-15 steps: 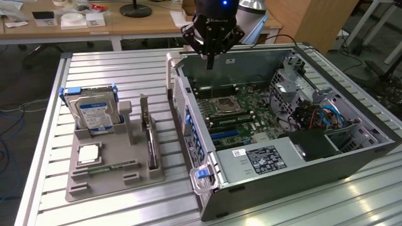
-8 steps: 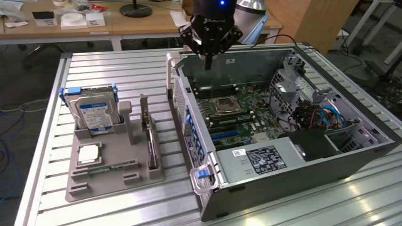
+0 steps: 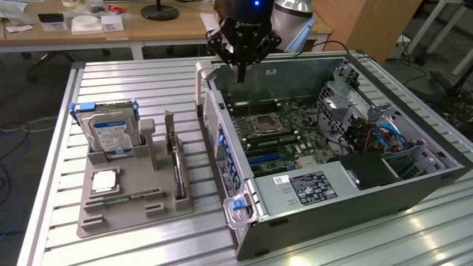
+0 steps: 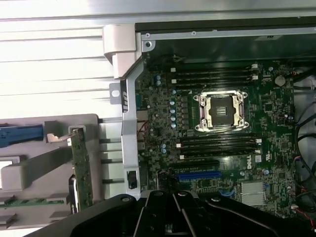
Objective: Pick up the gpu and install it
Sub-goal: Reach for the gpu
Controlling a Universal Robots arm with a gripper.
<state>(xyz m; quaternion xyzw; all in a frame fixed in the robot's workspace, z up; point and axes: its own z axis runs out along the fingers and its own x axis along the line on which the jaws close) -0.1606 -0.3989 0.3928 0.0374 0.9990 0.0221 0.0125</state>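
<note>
Black fingers of the hand [image 3: 240, 73] are pressed together and they hold nothing. The hand hangs over the left part of the open computer case [image 3: 428, 177], above the green motherboard [image 3: 273, 127], without touching it. The gpu [image 3: 177, 166] is not in the case: it stands on its long edge in a slot of the grey holder [image 3: 111, 216] on the counter [image 3: 133, 83], at the exterior view's left of the case and well apart from the hand. In the wrist view the gpu [image 4: 81, 168] is seen from above as a thin green strip. A hard drive [image 3: 111, 133] with a blue and white label stands upright in the same holder.
</note>
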